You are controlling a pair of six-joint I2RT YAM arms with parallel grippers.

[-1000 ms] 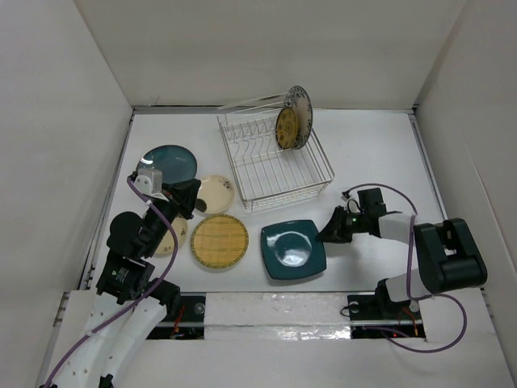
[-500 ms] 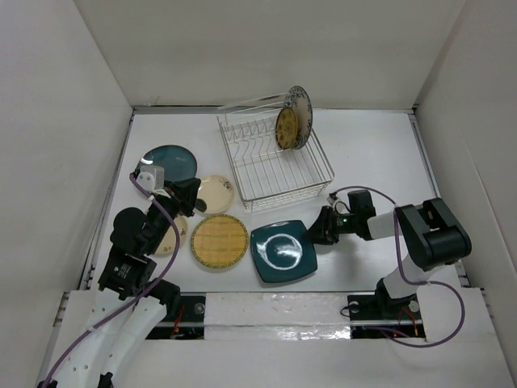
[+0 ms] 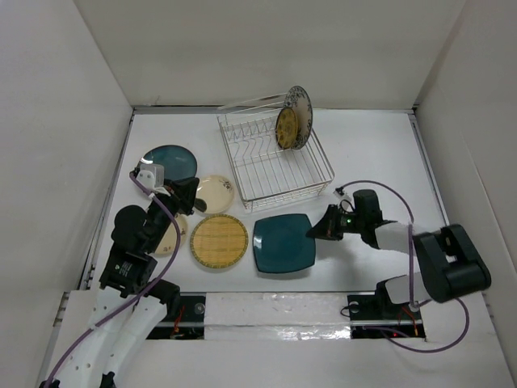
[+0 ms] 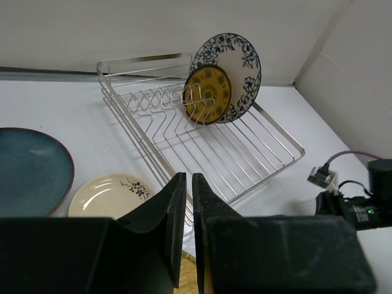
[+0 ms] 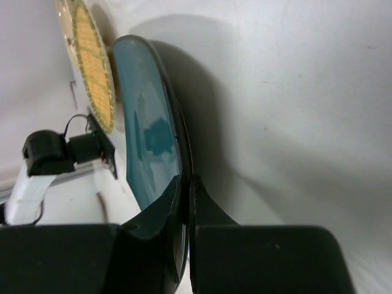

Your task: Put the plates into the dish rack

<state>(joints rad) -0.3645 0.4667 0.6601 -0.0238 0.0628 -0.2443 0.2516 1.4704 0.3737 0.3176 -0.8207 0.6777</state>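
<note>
The right gripper (image 3: 317, 229) pinches the square plate (image 3: 281, 244) by its 3 o'clock rim, probably to tip it upright for a slot. The plate sits at the rack's (image 3: 266, 174) 6 o'clock. The left gripper (image 3: 188, 196), closed and empty, hangs beside a cream plate (image 3: 215, 192).

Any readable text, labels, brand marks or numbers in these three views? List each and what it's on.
No readable text in any view.
small yellow-brown plate in the dish rack: grid-like centre motif, too small to tell if it holds characters.
blue-and-white plate: floral rim only.
cream plate: dark sprig, no letters.
square teal plate: plain.
</note>
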